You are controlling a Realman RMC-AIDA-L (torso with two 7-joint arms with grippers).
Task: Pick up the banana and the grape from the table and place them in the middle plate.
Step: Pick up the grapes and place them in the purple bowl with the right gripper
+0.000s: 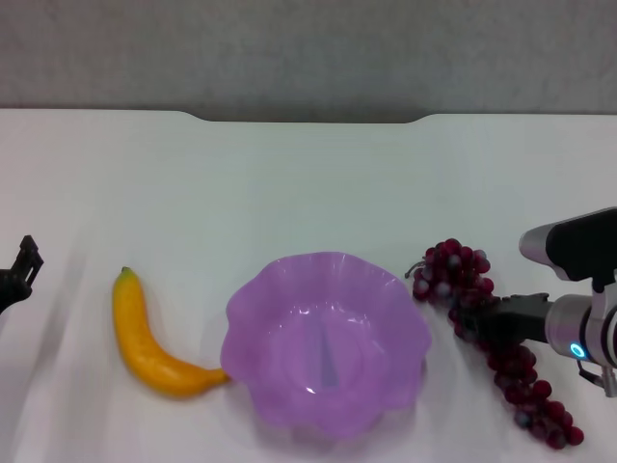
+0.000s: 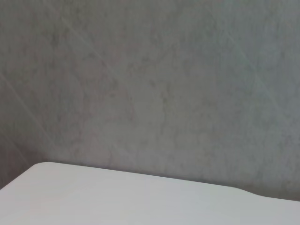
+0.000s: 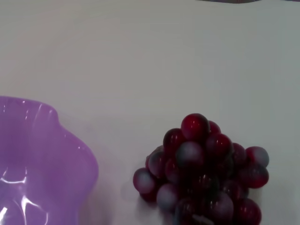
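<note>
Plate (image 1: 327,342) of see-through purple plastic with a wavy rim sits at the near middle of the white table (image 1: 289,183), and nothing lies in it. The banana (image 1: 147,340) lies on the table just to the plate's left, its lower end touching or nearly touching the rim and its other end pointing away from the robot. The grape bunch (image 1: 496,338) lies on the table just to the plate's right, running from a fat cluster near the rim back toward the near right corner. The right gripper (image 1: 482,321) is low over the middle of that bunch, its dark front end right at the grapes; whether its fingers are apart or closed on them cannot be told. The right wrist view shows the grapes (image 3: 206,173) close up beside the plate's rim (image 3: 70,154), both resting on the table. The left gripper (image 1: 19,270) is parked at the far left edge, well apart from the banana, its state unclear.
</note>
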